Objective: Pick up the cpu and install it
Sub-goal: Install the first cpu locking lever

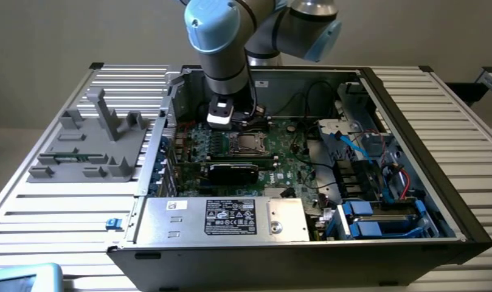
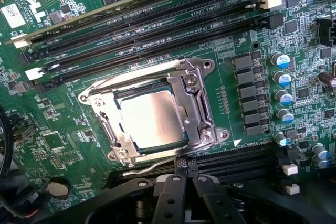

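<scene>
Gripper (image 2: 182,182) pressed together, empty — its black fingers meet just above the motherboard (image 2: 63,140), beside the socket's metal frame (image 2: 197,106). From the exterior view the arm (image 1: 221,55) reaches down into the open computer case (image 1: 440,201), its tool hanging over the green board. The cpu (image 2: 152,119) already sits in the socket — silver top facing up, framed by the metal bracket, with memory slots (image 2: 157,22) running along one side. A grey fixture block (image 1: 87,149) rests on the table (image 1: 67,213) to the exterior view's left.

cpu (image 2: 152,120) seated in socket frame (image 2: 197,103) on motherboard (image 2: 63,103); fingers (image 2: 173,195) closed together, empty, just beside it.
</scene>
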`<state>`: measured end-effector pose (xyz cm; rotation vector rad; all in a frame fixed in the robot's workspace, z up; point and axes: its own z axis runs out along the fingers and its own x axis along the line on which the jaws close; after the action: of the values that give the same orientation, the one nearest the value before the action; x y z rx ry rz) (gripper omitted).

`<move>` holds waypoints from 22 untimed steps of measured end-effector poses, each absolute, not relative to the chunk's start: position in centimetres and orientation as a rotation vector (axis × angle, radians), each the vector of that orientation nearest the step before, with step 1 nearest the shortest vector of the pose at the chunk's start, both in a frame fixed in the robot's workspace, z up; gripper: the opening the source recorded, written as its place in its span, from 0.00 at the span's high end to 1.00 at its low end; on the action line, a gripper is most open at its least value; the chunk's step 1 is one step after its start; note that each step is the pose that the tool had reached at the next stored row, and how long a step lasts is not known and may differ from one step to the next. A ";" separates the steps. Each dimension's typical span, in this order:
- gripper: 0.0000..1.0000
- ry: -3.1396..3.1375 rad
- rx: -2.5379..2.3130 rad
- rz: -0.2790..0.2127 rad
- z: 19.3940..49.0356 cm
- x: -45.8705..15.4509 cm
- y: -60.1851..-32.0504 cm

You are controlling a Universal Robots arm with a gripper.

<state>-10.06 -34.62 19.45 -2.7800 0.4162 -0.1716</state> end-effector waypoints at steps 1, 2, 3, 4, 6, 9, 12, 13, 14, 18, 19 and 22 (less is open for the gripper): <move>0.89 0.417 -2.780 -0.172 19.4 -10.0 -34.6; 0.89 0.418 -2.780 -0.172 19.4 -10.0 -34.6; 0.89 0.419 -2.780 -0.172 19.4 -9.9 -34.6; 0.89 0.420 -2.780 -0.172 19.4 -9.9 -34.6; 0.89 0.422 -2.779 -0.172 19.3 -9.9 -34.6; 0.89 0.424 -2.779 -0.173 19.3 -9.7 -34.6; 0.89 0.427 -2.779 -0.173 19.3 -9.5 -34.6; 0.89 0.427 -2.779 -0.173 19.3 -9.4 -34.6; 0.89 0.428 -2.779 -0.174 19.3 -9.3 -34.6; 0.89 0.433 -2.778 -0.174 19.2 -9.1 -34.6; 0.89 0.434 -2.778 -0.175 19.2 -9.1 -34.7; 0.89 0.437 -2.778 -0.175 19.2 -9.0 -34.7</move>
<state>-9.05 -34.69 19.23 -2.7775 0.4367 -0.1750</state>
